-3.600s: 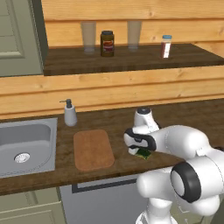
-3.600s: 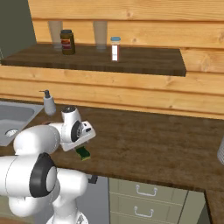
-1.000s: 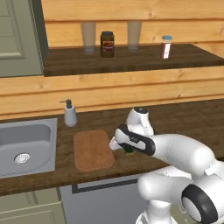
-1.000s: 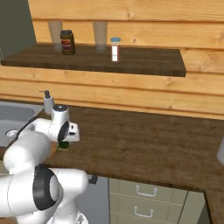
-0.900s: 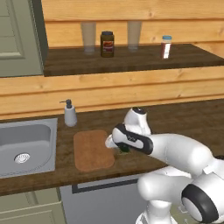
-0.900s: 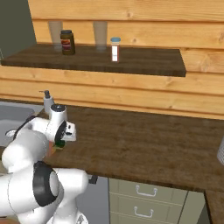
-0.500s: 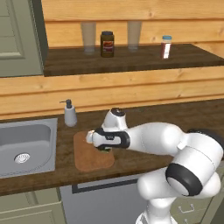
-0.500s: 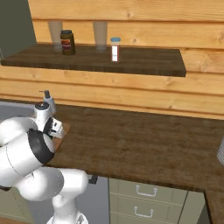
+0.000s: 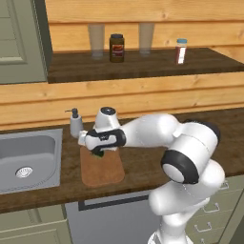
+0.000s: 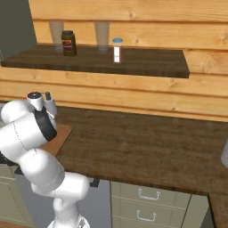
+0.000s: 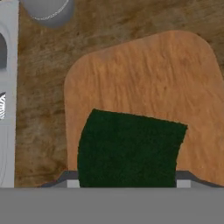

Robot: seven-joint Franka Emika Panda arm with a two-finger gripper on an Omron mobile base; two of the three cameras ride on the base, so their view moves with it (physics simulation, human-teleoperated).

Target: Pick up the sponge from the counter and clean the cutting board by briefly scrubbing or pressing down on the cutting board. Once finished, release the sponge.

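The tool (image 9: 98,151) is clamped on the sponge (image 11: 129,148), holding it low over the near-sink end of the cutting board (image 9: 102,167); whether the sponge presses the wood cannot be told. In the hand view the sponge is a dark green, rough-textured block with its lower edge hidden, lying over the pale reddish board (image 11: 148,87). The left base view adds the worktop (image 9: 143,162), the steel sink (image 9: 24,157) beside the board, and a soap bottle (image 9: 75,123) just behind it. In the right base view the arm covers most of the board (image 10: 60,133).
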